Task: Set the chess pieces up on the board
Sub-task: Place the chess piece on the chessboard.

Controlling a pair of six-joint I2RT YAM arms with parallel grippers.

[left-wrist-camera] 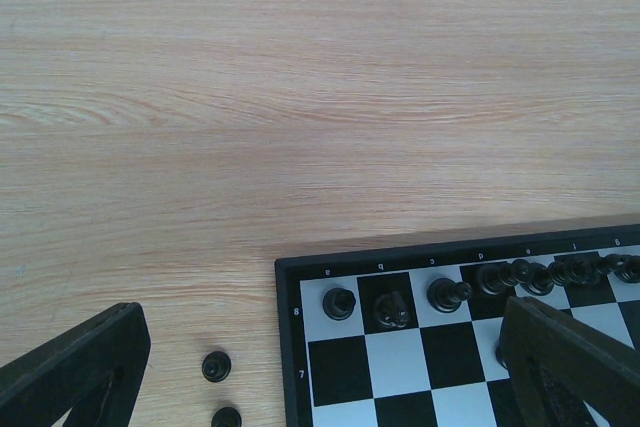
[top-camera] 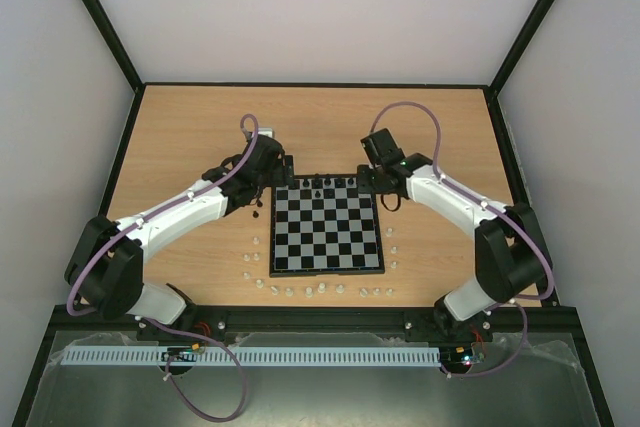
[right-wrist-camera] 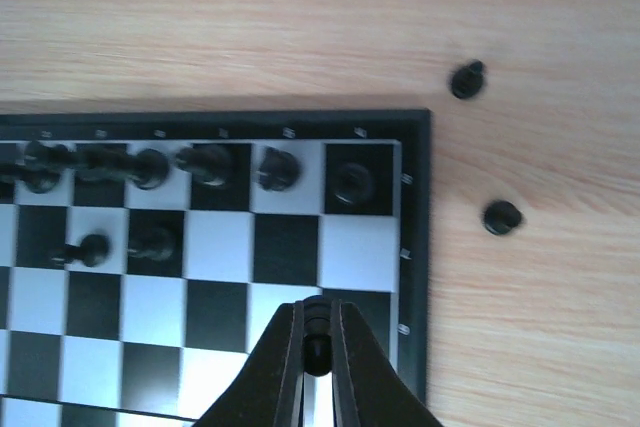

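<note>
L end effector (left-wrist-camera: 325,387) hangs wide open over the far-left corner of the board (top-camera: 330,237). R end effector (right-wrist-camera: 317,312) is clenched on a tiny black piece (right-wrist-camera: 317,347), its axis too hidden to tell. Other chess pieces (right-wrist-camera: 210,162) stand upright in a row along the board's far edge, two pawns (right-wrist-camera: 155,243) just in front, w/ strays (right-wrist-camera: 500,217) on the bench (left-wrist-camera: 300,97) either side.

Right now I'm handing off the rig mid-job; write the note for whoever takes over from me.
Left claw: wide open, empty, straddling the far left corner of the black-and-light-grey checked chessboard.
Right claw: shut on a tiny black chess piece, above the board's far right area.
Done: far row looks filled with black pieces; two black pawns stand in the second row.
To do: place the held piece, then the loose black pieces on the wooden table, two beside each side of the board.
</note>
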